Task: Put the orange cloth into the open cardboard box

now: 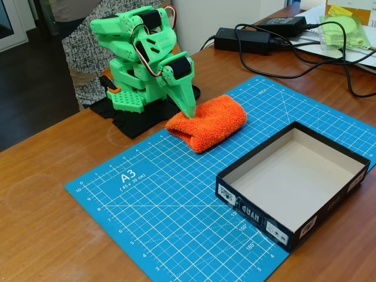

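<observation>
The green gripper (pixel 189 111) points down at the orange cloth (pixel 207 121). Its tip touches the left end of the cloth, or is pushed a little into the fluff. I cannot tell if the gripper is wide or narrow, because the tips are partly hidden in the fluff. The cloth does not look lifted. It lies flat on the blue mat (pixel 158 200), near the mat's far edge and just in front of the arm's black base (pixel 138 120).

The cloth is a fat, folded bundle. Its long side runs from the left to the right in the fixed view, tilting a bit away toward the far right. So most of the cloth lies to the right of the gripper, not under it. That matters for the grab. I think the gripper should move a little to the right, to hold the cloth nearer its middle. Held by the end, the cloth may hang down or unfold.

The open cardboard box (pixel 352 155) sits at the mat's near right corner, well apart from the cloth. It lies to the right of the gripper and closer to the camera. The cloth must go up, then over the box's black wall, then down inside.
</observation>
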Controlling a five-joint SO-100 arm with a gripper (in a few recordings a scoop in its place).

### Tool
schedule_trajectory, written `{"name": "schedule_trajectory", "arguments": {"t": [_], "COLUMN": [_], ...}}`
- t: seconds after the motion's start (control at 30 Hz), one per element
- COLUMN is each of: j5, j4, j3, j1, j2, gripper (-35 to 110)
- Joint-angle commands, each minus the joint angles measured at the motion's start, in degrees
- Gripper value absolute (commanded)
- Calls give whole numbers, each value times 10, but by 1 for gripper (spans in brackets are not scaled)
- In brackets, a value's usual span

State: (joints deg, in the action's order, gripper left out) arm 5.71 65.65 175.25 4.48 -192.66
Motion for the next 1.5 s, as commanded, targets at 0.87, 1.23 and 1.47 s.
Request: {"name": "schedule_trajectory", "arguments": {"t": [0.87, 1.23, 1.47], "j5": [-6, -84, -125], "j4": [2, 19, -126], "j3": [4, -57, -53], "j1": [1, 18, 30], "j2": [-7, -4, 276], "gripper": [19, 34, 37]}}
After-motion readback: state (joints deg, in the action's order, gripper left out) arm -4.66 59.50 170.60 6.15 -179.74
